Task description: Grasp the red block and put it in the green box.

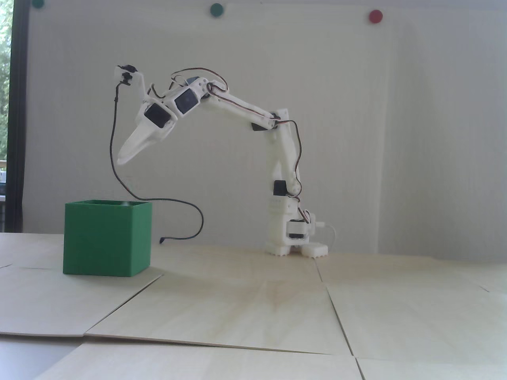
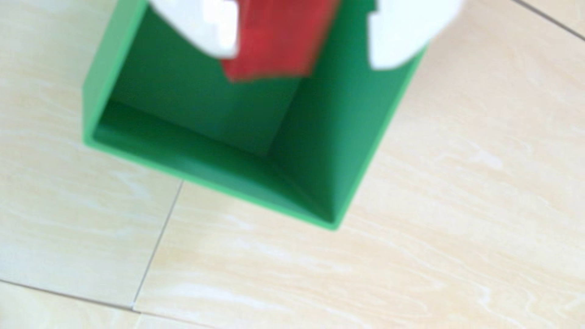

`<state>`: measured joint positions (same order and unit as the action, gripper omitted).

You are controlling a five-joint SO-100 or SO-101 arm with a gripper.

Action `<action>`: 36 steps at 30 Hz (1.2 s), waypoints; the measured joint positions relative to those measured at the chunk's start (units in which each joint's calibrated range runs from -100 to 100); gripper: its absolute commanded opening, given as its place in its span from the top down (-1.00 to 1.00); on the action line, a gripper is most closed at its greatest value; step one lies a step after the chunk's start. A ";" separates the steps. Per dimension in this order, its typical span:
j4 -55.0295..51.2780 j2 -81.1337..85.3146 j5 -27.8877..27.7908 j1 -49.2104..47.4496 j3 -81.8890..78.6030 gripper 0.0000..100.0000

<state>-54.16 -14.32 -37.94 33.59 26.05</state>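
One pale wooden table [image 1: 253, 308], bearing the green box [image 1: 107, 237] at the fixed view's left. Above it, poised over the open top, the white gripper [image 2: 304, 41]. Fingers [image 2: 215, 28] spread, with the red block [image 2: 278, 41] blurred between them; whether touching either, impossible to tell.

A matte green is seen on the green box [image 1: 107, 239], darker on its inner walls in the wrist view. The red block [image 2: 278, 41] is shown in deep red at the top of that frame, flanked by the white hand [image 2: 304, 47]. The counter [image 1: 253, 316] is patterned in pale, streaked wood grain.
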 measured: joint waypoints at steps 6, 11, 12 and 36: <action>0.42 0.00 0.00 0.00 0.00 0.66; 0.42 0.00 0.00 0.00 0.00 0.66; 0.42 0.00 0.00 0.00 0.00 0.66; -18.30 51.56 1.44 -27.74 -55.51 0.95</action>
<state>-72.46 37.24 -36.50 5.85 -29.45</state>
